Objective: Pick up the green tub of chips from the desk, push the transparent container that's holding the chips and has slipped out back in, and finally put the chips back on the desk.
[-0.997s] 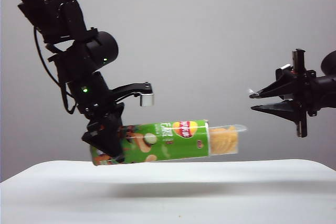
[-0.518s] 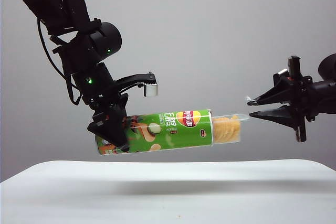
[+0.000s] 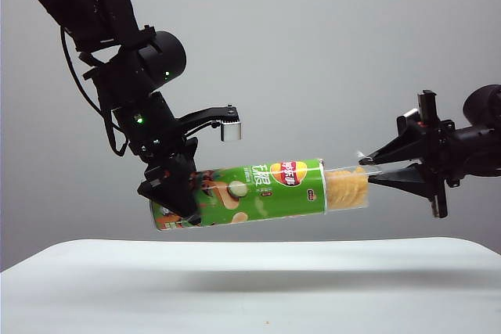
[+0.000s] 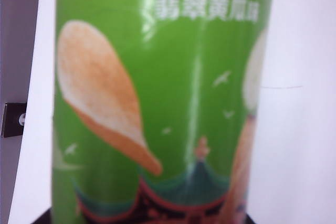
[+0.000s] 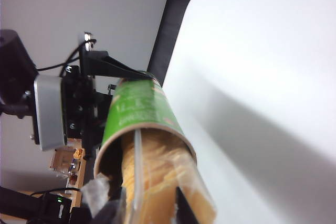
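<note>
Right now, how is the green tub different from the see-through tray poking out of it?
The green tub of chips is bright green and printed, hiding its contents; the transparent container is clear, showing the chips. The tub is wider; the container is narrower and slides inside it. The left tool grips the tub's far end; the right tool is at the container's lip. Both lie nearly level in the air above the desk.

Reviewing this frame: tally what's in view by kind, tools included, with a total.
Green tub of chips: 1
Transparent container with chips, sticking out of the tub: 1
Desk: 1
Tools: 2, left tool gripping the tub's end, right tool at the container's outer end
Total: 5
</note>
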